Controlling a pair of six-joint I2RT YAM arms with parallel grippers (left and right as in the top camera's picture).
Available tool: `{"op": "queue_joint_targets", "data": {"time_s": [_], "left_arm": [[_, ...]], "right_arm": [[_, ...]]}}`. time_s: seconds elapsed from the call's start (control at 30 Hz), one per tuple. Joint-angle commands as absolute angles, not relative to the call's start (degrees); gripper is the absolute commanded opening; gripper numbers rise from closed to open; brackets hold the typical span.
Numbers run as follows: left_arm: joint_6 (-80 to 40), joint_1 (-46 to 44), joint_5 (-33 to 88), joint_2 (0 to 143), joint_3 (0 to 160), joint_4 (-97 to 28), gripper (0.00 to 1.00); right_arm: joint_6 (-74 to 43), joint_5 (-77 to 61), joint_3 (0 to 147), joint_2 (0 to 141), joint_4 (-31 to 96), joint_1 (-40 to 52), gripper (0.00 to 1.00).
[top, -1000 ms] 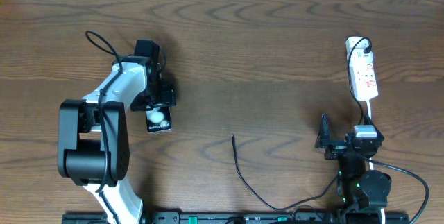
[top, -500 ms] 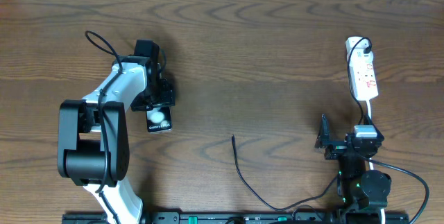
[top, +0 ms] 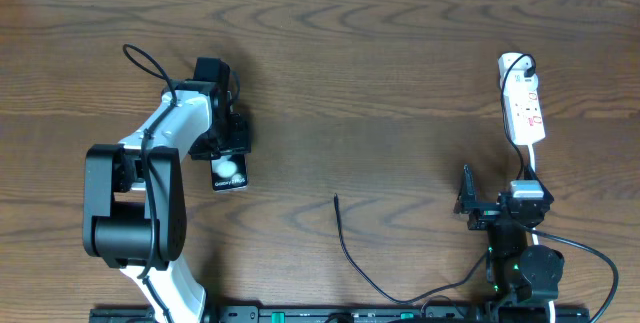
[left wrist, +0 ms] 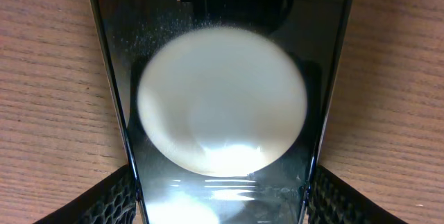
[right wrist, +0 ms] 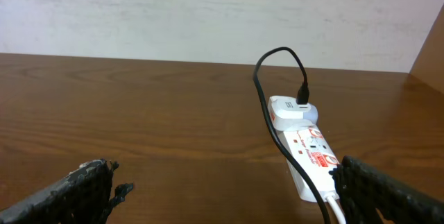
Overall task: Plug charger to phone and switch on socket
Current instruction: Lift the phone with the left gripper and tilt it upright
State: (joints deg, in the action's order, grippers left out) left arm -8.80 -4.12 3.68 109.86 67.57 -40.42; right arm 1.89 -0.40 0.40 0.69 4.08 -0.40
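The phone [top: 229, 172] lies flat on the table at the left, a black slab with a white round blob on its face; it fills the left wrist view [left wrist: 222, 99]. My left gripper [top: 226, 151] reaches down over its far end. In the left wrist view the left gripper [left wrist: 222, 207] has a mesh pad [left wrist: 104, 200] against each long edge of the phone. The charger [top: 343, 243] is a thin black cable lying loose in the middle, its tip pointing up the table. The socket [top: 522, 108] [right wrist: 312, 154] lies at the right. My right gripper [top: 497, 195] [right wrist: 229, 196] stands open just before it, holding nothing.
A white adapter [right wrist: 291, 109] sits in the far end of the socket, with a black cable [right wrist: 267, 106] looping out of it and running down past my right gripper. The table's front edge carries the arm bases [top: 130, 233].
My left gripper's fingers have drawn in a little round the phone. The phone, the charger and the right arm have not moved.
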Motion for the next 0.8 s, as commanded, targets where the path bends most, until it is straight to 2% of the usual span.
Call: {"op": "queue_joint_targets", "data": {"time_s": [0.0,0.13,0.27,0.33,0.43,0.47,0.77], "left_arm": [[-8.67,-3.95,3.18,111.98,64.93,-41.04,0.63],[-8.67,-3.95,3.18,111.98,64.93,-41.04,0.54],[-8.67,-3.95,3.18,111.98,64.93,-41.04,0.32],[-8.67,-3.95,3.18,111.98,64.93,-41.04,0.27],[-8.67,-3.95,3.18,111.98,64.93,-41.04,0.10],[-8.67,-3.95,3.18,111.98,64.93,-41.04,0.08],[-8.67,-3.95,3.18,111.98,64.93,-40.99,0.07]], "right_arm": [[1.32,-0.14,0.34,0.32,4.34,0.25,0.99],[1.32,-0.14,0.34,0.32,4.34,0.25,0.99],[1.30,-0.14,0.34,0.32,4.34,0.25,0.99],[1.30,-0.14,0.34,0.32,4.34,0.25,0.99],[1.30,-0.14,0.32,0.32,4.34,0.25,0.99],[1.30,-0.14,0.34,0.32,4.34,0.25,0.99],[1.32,-0.14,0.34,0.32,4.34,0.25,0.99]]}}
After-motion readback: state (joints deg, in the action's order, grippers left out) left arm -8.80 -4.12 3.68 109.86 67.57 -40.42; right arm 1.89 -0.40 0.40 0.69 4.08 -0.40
